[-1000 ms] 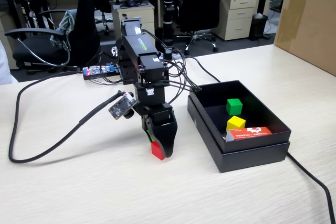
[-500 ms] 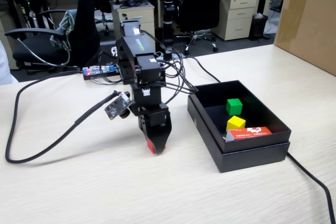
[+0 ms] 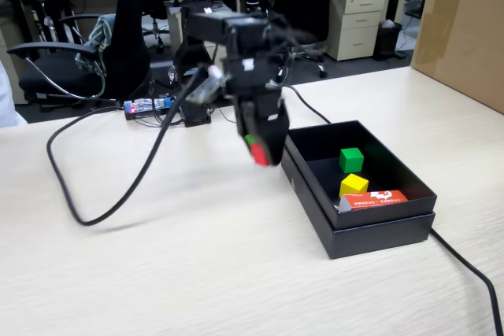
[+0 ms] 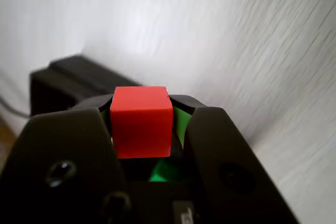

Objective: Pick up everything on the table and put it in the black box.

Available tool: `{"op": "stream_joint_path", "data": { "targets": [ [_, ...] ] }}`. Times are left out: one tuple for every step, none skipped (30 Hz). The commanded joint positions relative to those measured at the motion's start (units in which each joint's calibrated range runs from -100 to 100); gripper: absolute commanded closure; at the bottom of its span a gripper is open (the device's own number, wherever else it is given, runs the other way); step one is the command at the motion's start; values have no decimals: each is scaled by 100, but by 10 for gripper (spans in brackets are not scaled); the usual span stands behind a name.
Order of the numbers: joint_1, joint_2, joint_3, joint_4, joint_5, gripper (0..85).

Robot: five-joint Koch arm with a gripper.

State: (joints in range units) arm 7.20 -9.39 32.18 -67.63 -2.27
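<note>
My gripper is shut on a red cube and holds it above the table, just left of the black box. In the wrist view the red cube sits clamped between the two black jaws, with green pads showing beside it, and my gripper fills the lower frame. Inside the box lie a green cube, a yellow cube and a red-and-white carton. A corner of the black box shows behind the jaws.
A black cable loops across the light wooden table on the left. Another cable runs off the box's right corner. A cardboard box stands at the far right. Office chairs and desks lie behind the table.
</note>
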Motion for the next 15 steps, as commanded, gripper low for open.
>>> {"op": "stream_joint_path", "data": {
  "targets": [
    [347,-949,246,-14,93,846],
    [425,-1018,237,-14,117,846],
    [523,-1075,227,-14,147,846],
    [640,-1087,227,-14,190,846],
    [757,-1075,246,-14,249,846],
    [855,-972,273,-14,313,846],
    [918,-811,318,-14,357,846],
    [947,-697,336,-14,386,846],
    [977,-513,345,-14,425,846],
    [996,-77,336,-14,479,846],
    [996,210,327,-14,484,846],
    [987,508,318,-14,484,846],
    [962,749,318,-14,488,846],
    [957,795,318,-14,488,845],
    [894,1243,372,-14,503,845]
  ]
}}
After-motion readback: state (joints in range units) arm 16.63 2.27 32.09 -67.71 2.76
